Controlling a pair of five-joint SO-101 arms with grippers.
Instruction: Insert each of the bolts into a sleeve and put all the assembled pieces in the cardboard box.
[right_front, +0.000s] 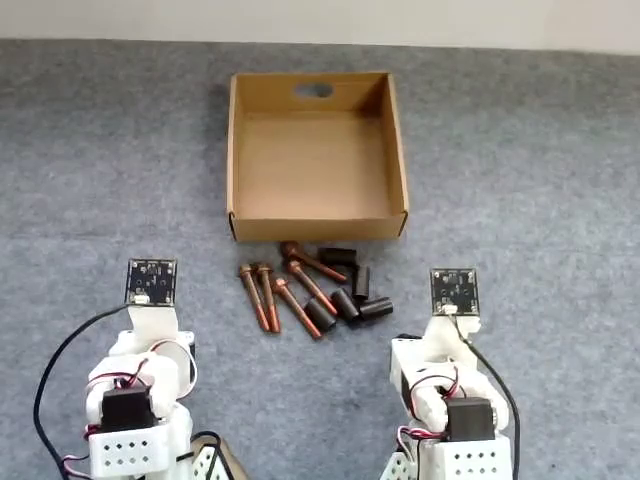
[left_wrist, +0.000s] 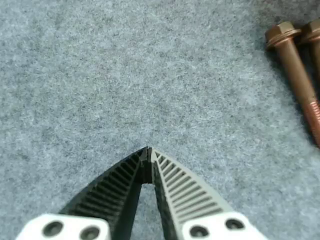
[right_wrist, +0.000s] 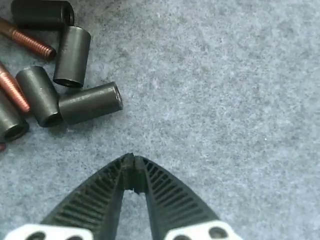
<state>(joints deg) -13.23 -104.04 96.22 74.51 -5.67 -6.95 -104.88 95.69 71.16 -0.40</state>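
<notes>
Bolts (right_front: 267, 297) and sleeves (right_front: 361, 283) are seen in the high view lying loose in one cluster on the grey worktop (right_front: 90, 150), just in front of the cardboard box (right_front: 316, 165). Five copper-coloured bolts are spread from the left part of the box's front wall toward its middle. Five black sleeves are gathered before the middle and right part of that wall, several touching the bolts. Bolts and sleeves are kept separate, none joined. The box is open at the top and its bare floor is shown. The left arm (right_front: 140, 400) is placed out from the box's front left corner and the right arm (right_front: 450, 410) out from its front right corner, with the cluster lying between the arms and the box.

In the left wrist view the left hand (left_wrist: 148, 152) is shown closed, its ribbed fingers met at the tips and nothing gripped. Two bolts are seen side by side on the worktop, well apart from the tips.

In the right wrist view the right hand (right_wrist: 132, 159) is likewise closed on nothing. Five sleeves are laid on their sides near it but apart from the tips. The threaded ends of two bolts are seen among them.
</notes>
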